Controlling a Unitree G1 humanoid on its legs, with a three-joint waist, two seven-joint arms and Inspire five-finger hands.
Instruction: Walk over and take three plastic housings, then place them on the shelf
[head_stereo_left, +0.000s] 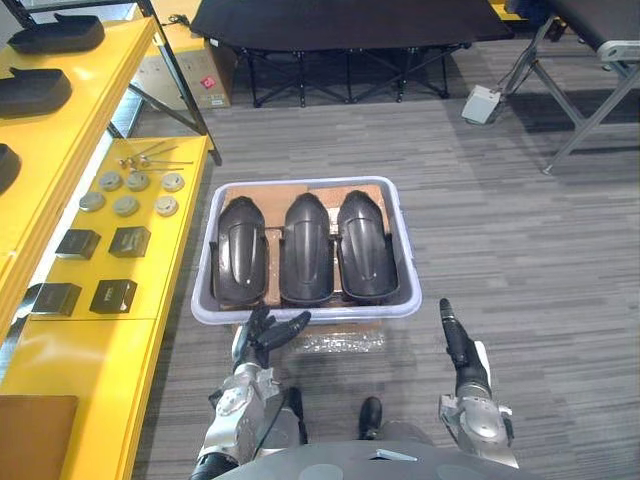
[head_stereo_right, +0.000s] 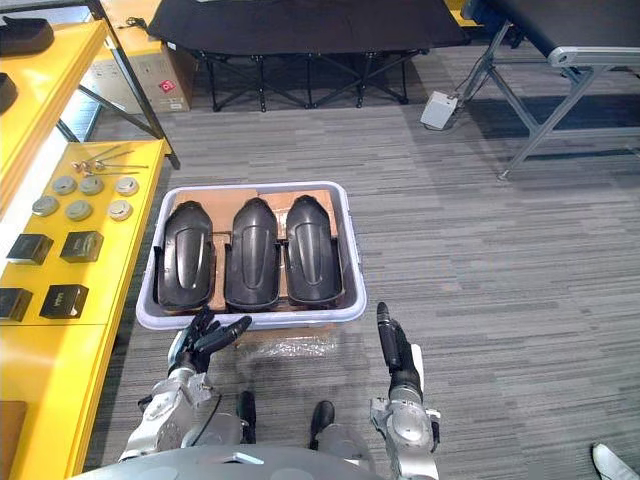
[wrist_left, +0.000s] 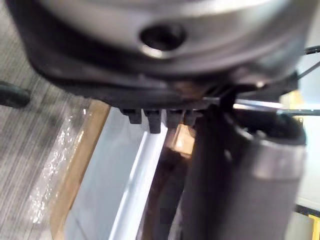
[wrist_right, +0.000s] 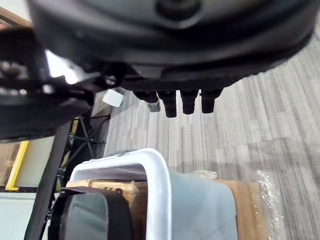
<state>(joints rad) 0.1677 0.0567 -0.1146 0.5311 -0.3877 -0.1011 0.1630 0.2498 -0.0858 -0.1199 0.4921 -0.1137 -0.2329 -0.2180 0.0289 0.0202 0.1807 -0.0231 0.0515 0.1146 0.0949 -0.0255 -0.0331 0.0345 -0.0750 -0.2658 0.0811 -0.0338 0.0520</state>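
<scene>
Here a pale plastic bin (head_stereo_left: 340, 311) is seen on the grey floor in front of the robot, and the three black plastic housings are lying in it side by side on a cardboard liner (head_stereo_left: 280, 195): the left housing (head_stereo_left: 241, 250), the middle housing (head_stereo_left: 305, 248) and the right housing (head_stereo_left: 366, 245), each with its length running from 6 to 12 o'clock. None of them is touched by a hand. The left hand (head_stereo_left: 262, 335) is held at 7 o'clock of the bin, just beside the near rim, with its fingers spread and loosely bent, and nothing is grasped by it. The right hand (head_stereo_left: 456, 345) is held at 5 o'clock of the bin, a little apart from the corner, with its fingers stretched straight towards 12 o'clock, and it is empty too. A piece of clear plastic film (head_stereo_left: 340, 343) is seen on the floor at 6 o'clock of the bin, between the two hands. The yellow shelf (head_stereo_left: 70, 350) stands at 9 o'clock of the bin; round metal discs (head_stereo_left: 125, 205) and small black boxes (head_stereo_left: 130, 241) are laid out on it, and more black housings (head_stereo_left: 55, 33) are kept on its upper level at 10 o'clock. A black folding cot (head_stereo_left: 340, 20) is placed at 12 o'clock, a cardboard box (head_stereo_left: 190, 75) at 11 o'clock and a small white box (head_stereo_left: 483, 103) at 1 o'clock.
</scene>
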